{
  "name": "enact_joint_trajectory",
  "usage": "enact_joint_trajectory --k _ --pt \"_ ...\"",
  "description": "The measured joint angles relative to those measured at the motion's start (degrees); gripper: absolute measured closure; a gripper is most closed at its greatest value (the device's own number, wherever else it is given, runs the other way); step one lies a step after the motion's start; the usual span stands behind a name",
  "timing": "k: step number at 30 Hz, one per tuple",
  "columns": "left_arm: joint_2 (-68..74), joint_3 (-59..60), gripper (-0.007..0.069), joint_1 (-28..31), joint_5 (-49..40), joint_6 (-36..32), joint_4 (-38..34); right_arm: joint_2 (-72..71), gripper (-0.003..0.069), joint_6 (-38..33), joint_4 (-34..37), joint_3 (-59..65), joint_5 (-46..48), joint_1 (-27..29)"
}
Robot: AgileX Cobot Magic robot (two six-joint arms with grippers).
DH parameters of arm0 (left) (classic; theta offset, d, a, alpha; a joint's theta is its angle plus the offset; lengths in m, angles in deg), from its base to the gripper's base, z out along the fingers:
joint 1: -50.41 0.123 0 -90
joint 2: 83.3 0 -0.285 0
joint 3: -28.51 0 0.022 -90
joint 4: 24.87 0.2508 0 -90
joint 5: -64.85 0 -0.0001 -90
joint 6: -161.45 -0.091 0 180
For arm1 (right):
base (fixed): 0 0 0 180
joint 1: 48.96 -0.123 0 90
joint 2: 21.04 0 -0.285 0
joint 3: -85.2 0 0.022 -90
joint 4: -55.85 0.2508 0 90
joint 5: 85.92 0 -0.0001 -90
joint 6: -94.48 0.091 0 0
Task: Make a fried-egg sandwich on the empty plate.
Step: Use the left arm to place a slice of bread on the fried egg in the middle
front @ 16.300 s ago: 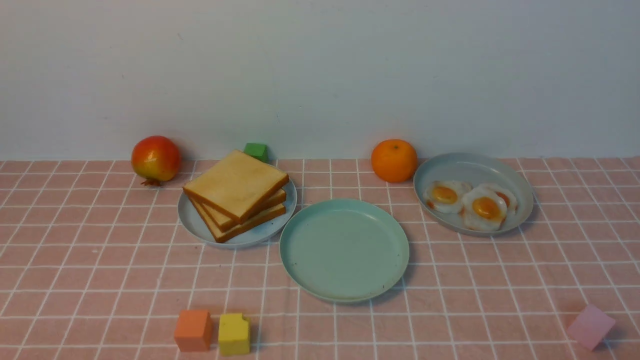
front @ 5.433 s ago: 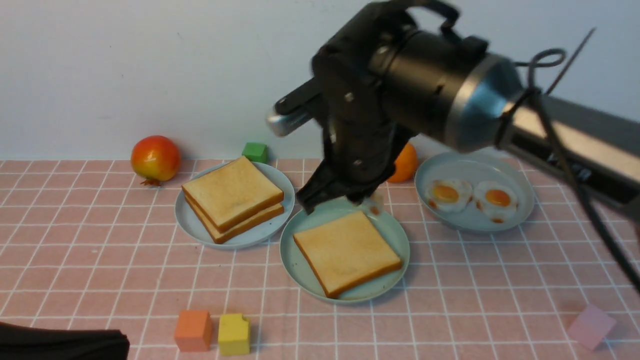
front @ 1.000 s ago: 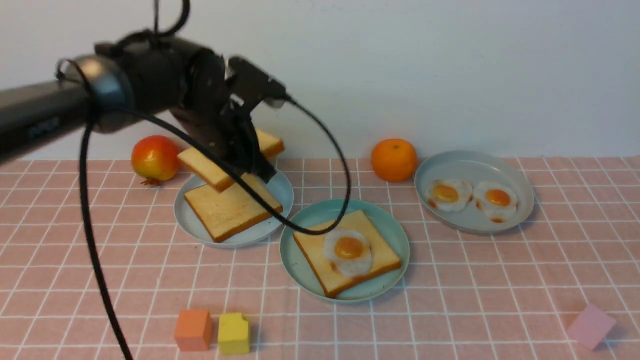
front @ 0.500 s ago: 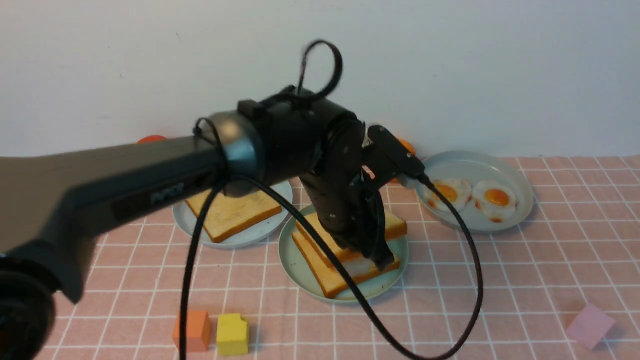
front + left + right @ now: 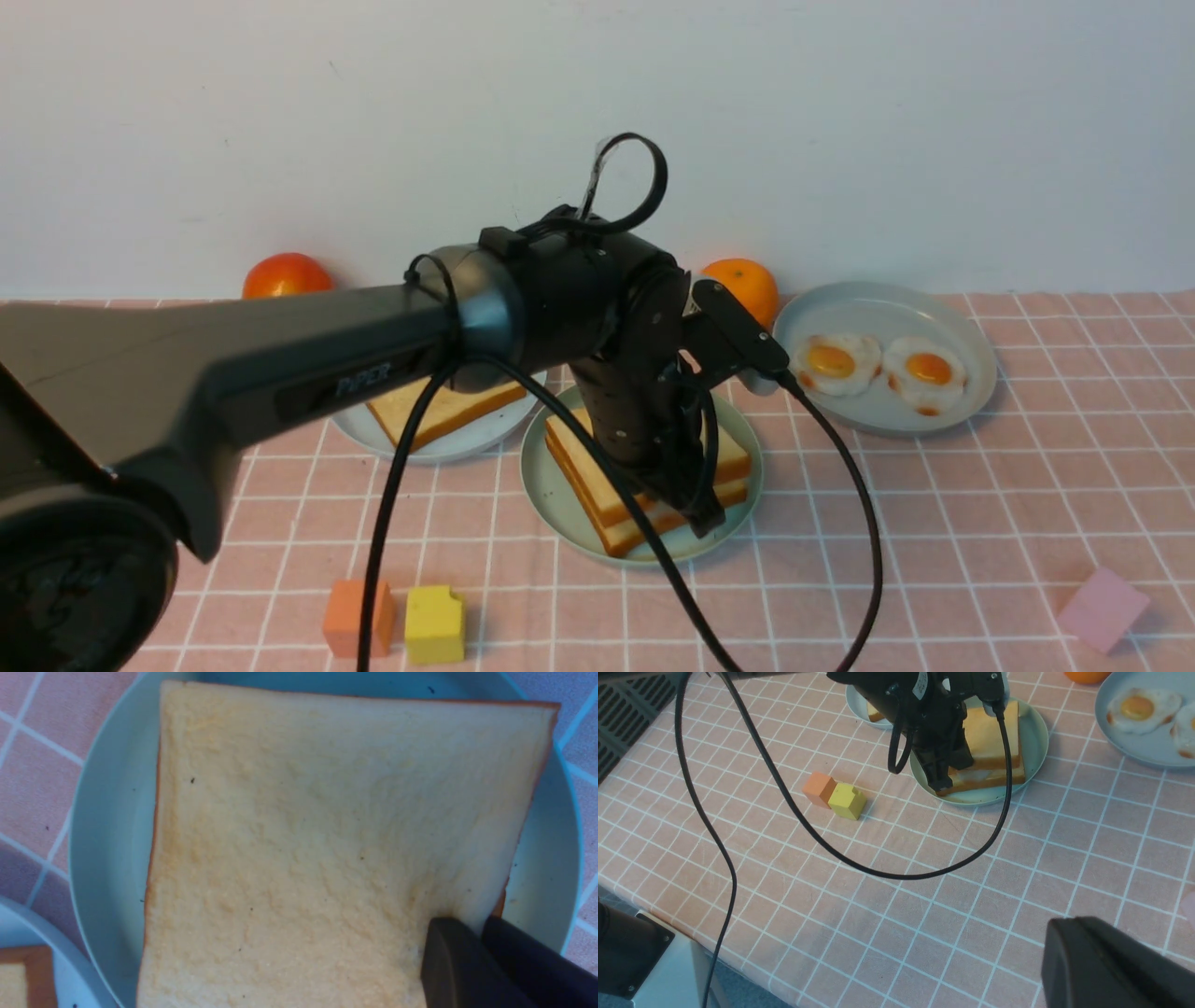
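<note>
The fried-egg sandwich [image 5: 583, 464] lies on the mint-green plate [image 5: 544, 504]: two toast slices stacked, with a sliver of egg white [image 5: 978, 775] showing between them. My left gripper [image 5: 705, 519] is down at the sandwich's near right corner. In the left wrist view it [image 5: 476, 926] is shut on the edge of the top toast slice [image 5: 327, 835], one finger on top and one beside the crust, over the plate [image 5: 107, 812]. My right gripper [image 5: 1069, 926] is shut and empty above the front of the table, out of the front view.
A pale blue plate [image 5: 467, 448] holds one toast slice, behind left of the sandwich. A grey-blue plate [image 5: 887, 313] at right holds two fried eggs. An orange [image 5: 747, 285], a red fruit [image 5: 285, 275], orange [image 5: 359, 618], yellow [image 5: 436, 623] and pink [image 5: 1102, 609] cubes stand around. The left arm's cable loops over the front.
My left gripper has lowered the top toast slice from a tilted hold onto the egg and lower slice; it now lies nearly flat. The arm has dropped slightly.
</note>
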Motion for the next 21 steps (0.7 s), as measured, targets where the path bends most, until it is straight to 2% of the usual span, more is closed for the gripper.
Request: enact_joint_trajectory --k 7,9,10,13,16,21 --pt "0.4 0.0 0.0557 0.0 0.0 0.0 -0.7 0.0 0.0627 0.0 0.0 0.0 0.0 0.0" --pt "0.4 0.0 0.0501 0.0 0.0 0.0 -1.1 0.0 0.0627 0.0 0.0 0.0 0.0 0.0" --pt "0.4 0.0 0.0501 0.0 0.0 0.0 -1.1 0.0 0.0627 0.0 0.0 0.0 0.0 0.0" --pt "0.4 0.0 0.0386 0.0 0.0 0.0 -1.1 0.0 0.0627 0.0 0.0 0.0 0.0 0.0" --pt "0.4 0.0 0.0309 0.0 0.0 0.1 -1.6 0.0 0.0622 0.0 0.0 0.0 0.0 0.0" --pt "-1.3 0.0 0.0263 0.0 -1.5 0.8 -3.2 0.0 0.0618 0.0 0.0 0.0 0.0 0.0"
